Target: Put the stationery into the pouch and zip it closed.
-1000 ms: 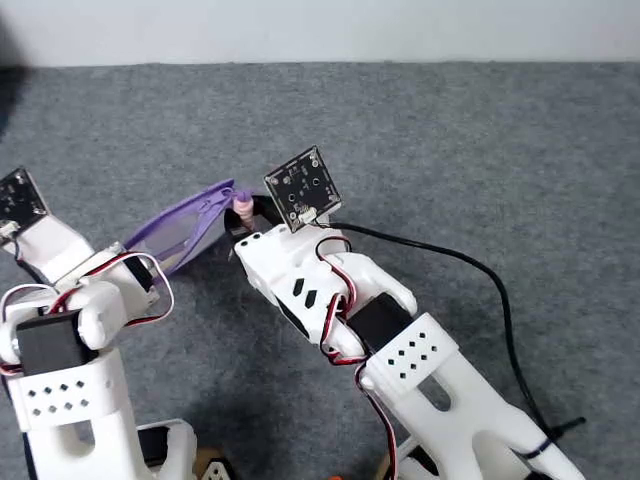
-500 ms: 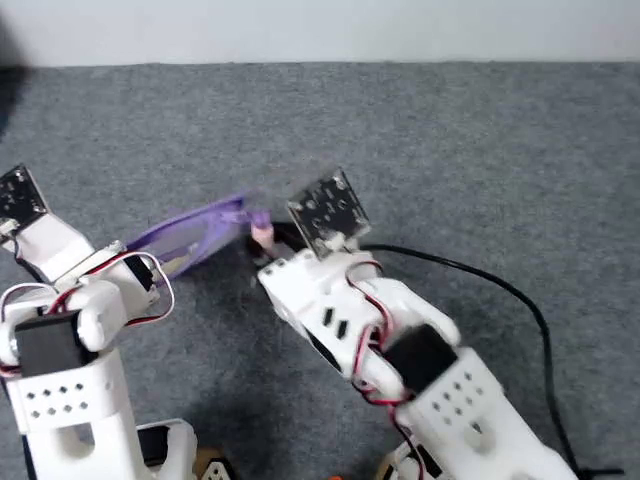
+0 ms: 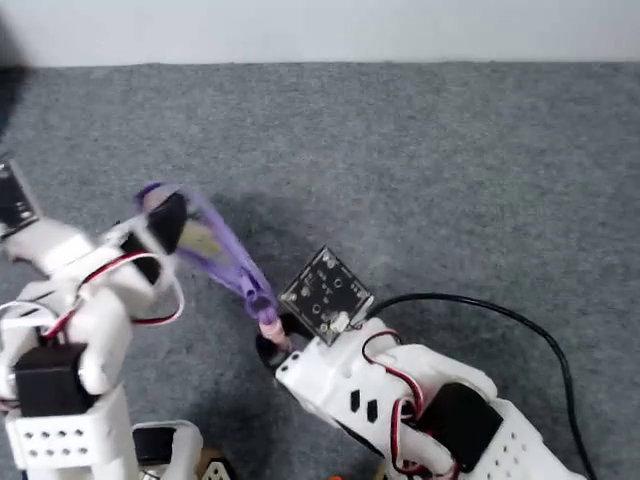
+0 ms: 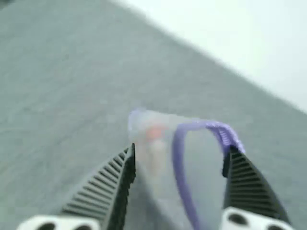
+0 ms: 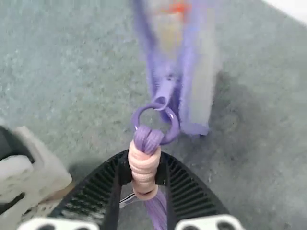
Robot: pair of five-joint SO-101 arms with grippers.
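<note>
Left end: the left gripper [image 3: 165, 218] is opening wide around one end of the pouch, upper left.
Pouch: the pouch [image 3: 218, 252] is soft and see-through with purple edges. It slants down to the lower middle over the fuzzy grey mat [image 3: 450, 180].
Zip pull: the zip pull [image 3: 268, 322] is a purple cord with a pink bead.
Right end: the right gripper [image 5: 143, 165] pinches that pull. The zip runs away from it, toward the left gripper.

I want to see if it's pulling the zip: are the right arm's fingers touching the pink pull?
Touching. The right wrist view shows both fingers pressed against the pink pull, no gap.
</note>
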